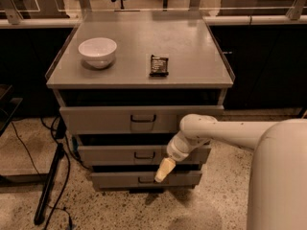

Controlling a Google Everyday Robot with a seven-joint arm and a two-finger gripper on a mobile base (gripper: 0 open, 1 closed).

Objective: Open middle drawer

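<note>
The grey cabinet (144, 75) has three stacked drawers. The middle drawer (105, 155) is a low grey front with a small dark pull handle (144, 155) at its centre. Only its front panel shows, with a dark gap above it and none of its interior in view. My gripper (163, 170) hangs at the end of the white arm (225, 131), which reaches in from the right. The pale gripper tip points down and to the left. It sits just below and to the right of the middle drawer's handle, over the top edge of the bottom drawer (115, 180).
The taller top drawer (96, 120) sits above the middle one. A white bowl (97, 51) and a small dark packet (159, 64) rest on the cabinet top. Black cables and a stand leg (50, 186) lie on the speckled floor at the left. Dark counters stand behind.
</note>
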